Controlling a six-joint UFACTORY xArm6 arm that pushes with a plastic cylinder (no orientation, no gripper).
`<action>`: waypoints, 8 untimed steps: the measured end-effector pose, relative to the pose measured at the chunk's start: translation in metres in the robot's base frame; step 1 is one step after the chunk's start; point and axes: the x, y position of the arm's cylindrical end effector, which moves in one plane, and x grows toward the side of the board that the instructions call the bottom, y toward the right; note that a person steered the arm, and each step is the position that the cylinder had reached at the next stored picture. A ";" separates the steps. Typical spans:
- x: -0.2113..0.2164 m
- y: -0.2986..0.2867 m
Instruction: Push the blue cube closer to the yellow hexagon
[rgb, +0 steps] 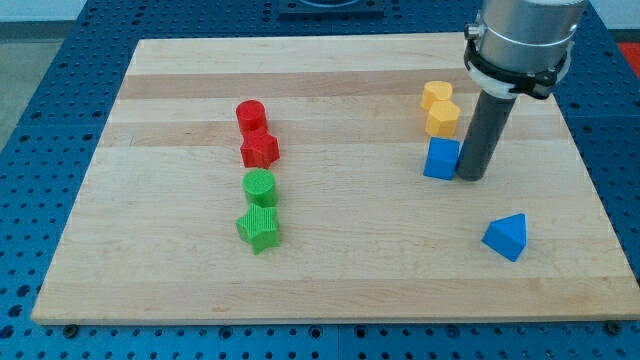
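**Tip parked beside the blue cube, yellow hexagon just above**

Camera view, the only one we have: my tip (472, 177) is down on the wooden board (330, 270), standing right at the blue cube's (441, 159) right-hand side, touching it or as good as. There's no pincer on this arm, just a plain rod, so nothing opens, closes or clamps.

The blue cube sits right of centre, and the yellow hexagon (443, 119) is just above it, the two nearly touching already. Another yellow block (436, 95), shape hard to make out, sits tight behind the hexagon toward the view's top.

Why is the tip there? From the side it can only nudge the cube leftward, which reads as a finishing touch or a line-up; closing the last gap would call for a push from below the cube, upward in the view. By my reckoning the job is close to done.

Around it: a blue triangular block (506, 237) lies well apart at lower right. Far left, a red cylinder (250, 114), red star-like block (260, 150), green cylinder (259, 185) and green star-like block (259, 228) form a column. Nothing blocks the way; the main risk is knocking the hexagon away.
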 end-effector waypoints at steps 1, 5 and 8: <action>0.037 -0.013; 0.040 -0.065; 0.002 -0.051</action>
